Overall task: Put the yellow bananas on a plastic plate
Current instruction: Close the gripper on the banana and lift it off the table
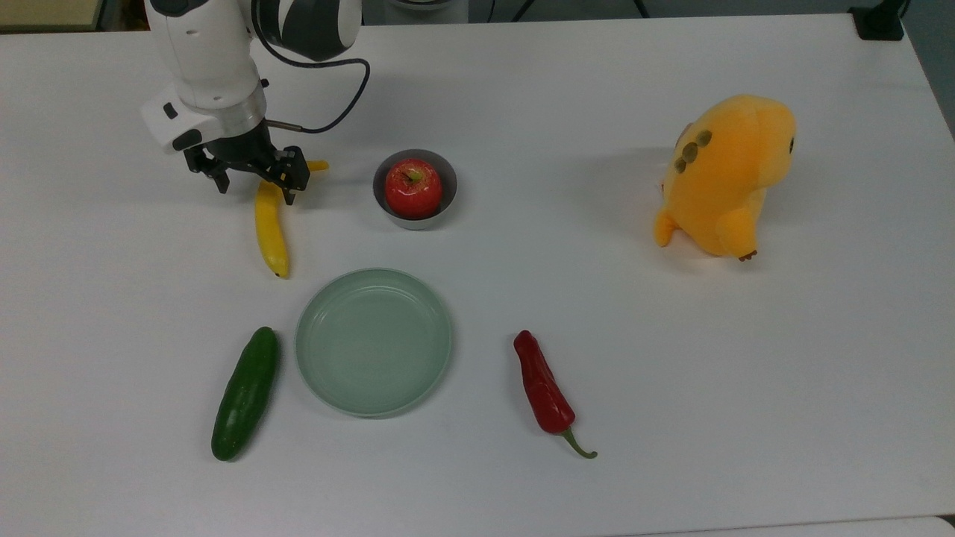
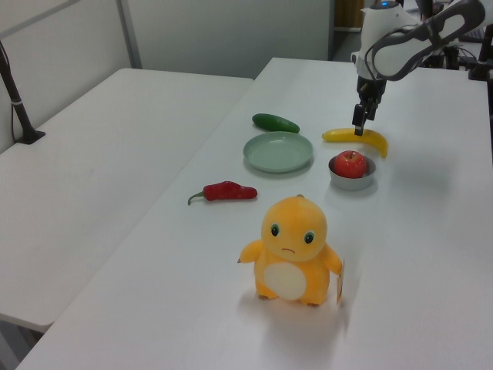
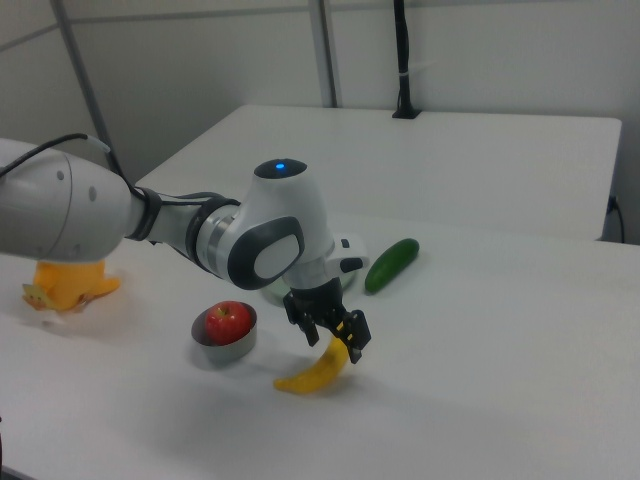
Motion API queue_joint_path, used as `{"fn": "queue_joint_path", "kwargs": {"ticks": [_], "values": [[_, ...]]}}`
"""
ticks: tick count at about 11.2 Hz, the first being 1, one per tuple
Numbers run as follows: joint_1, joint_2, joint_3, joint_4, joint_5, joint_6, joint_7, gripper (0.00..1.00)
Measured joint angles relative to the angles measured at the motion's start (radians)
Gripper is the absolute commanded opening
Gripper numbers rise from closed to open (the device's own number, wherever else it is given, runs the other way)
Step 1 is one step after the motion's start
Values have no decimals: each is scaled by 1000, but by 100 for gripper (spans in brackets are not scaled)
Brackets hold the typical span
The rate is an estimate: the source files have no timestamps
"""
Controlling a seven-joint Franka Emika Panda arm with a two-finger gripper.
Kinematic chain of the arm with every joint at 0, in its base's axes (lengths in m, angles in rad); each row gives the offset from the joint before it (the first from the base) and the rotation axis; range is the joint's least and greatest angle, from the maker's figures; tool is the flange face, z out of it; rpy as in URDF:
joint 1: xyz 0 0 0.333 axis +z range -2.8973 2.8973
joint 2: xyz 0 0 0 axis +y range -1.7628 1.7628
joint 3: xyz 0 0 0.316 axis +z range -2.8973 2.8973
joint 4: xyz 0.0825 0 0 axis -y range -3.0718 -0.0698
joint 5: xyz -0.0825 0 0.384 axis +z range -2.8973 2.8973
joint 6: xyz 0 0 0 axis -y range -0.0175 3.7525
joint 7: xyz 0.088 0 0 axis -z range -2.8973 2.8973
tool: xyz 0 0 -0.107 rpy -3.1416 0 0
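Observation:
The yellow banana [image 1: 270, 227] lies on the white table, its stem end toward the grey bowl; it also shows as the banana [image 2: 363, 137] and the banana [image 3: 312, 373]. My gripper [image 1: 256, 189] is open and hangs low over the banana's upper half, one finger on each side of it without closing on it. From the side, the gripper [image 2: 358, 127] sits just above the fruit, as does the gripper [image 3: 332, 339]. The pale mint-green plastic plate [image 1: 373, 341] lies below and to the top view's right of the banana with nothing on it; it is also seen as the plate [image 2: 278, 151].
A grey bowl [image 1: 451, 195] holding a red apple [image 1: 412, 187] stands close to the top view's right of the banana. A dark green cucumber [image 1: 245, 392] lies left of the plate and a red chili [image 1: 544, 391] right of it. An orange plush toy [image 1: 724, 175] sits far right.

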Motion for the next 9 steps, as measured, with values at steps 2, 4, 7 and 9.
{"fn": "queue_joint_path", "kwargs": {"ticks": [2,4,7,9], "values": [[-2,14,0,0,-1,4,-2,24],[-2,16,0,0,-1,4,-7,4],[-2,16,0,1,-1,4,-10,1],[-3,15,0,4,-1,4,-10,1]]}}
